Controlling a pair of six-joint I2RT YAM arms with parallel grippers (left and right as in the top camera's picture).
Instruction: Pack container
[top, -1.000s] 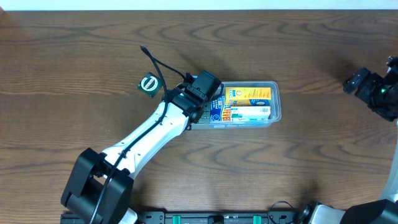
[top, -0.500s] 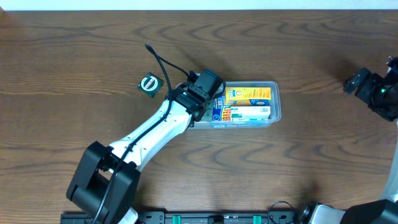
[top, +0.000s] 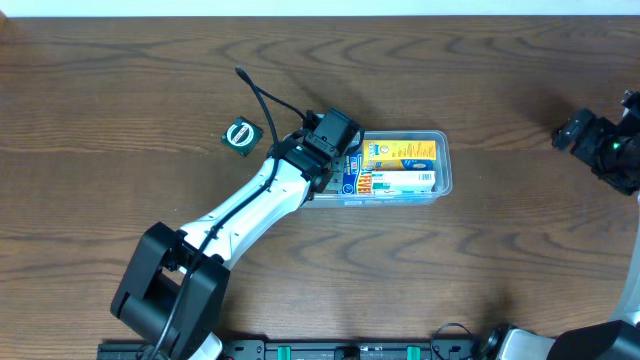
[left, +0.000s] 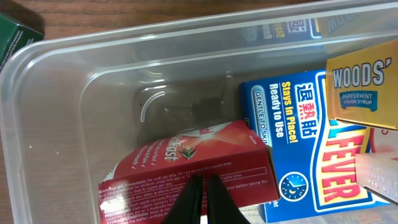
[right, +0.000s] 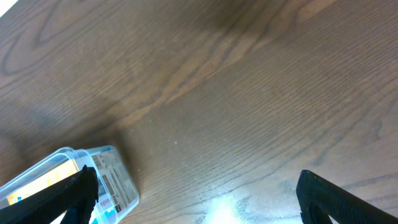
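The clear plastic container (top: 443, 160) lies mid-table and holds several small boxes. In the left wrist view its wall (left: 37, 124) surrounds a red box (left: 186, 162) lying tilted, a blue box (left: 298, 143) and a yellow peppermint box (left: 364, 87). My left gripper (left: 204, 186) is shut, its tips together right over the red box, at the container's left end (top: 338, 148). My right gripper (right: 196, 193) is open and empty, far to the right (top: 585, 135). The container's end (right: 118, 180) also shows at the lower left of the right wrist view.
A small dark green box (top: 240, 134) lies on the wooden table left of the container; its corner shows in the left wrist view (left: 15, 28). A black cable (top: 262, 100) arcs up from the left wrist.
The left arm has shifted slightly, its gripper staying over the container's left end. The right arm has not moved.
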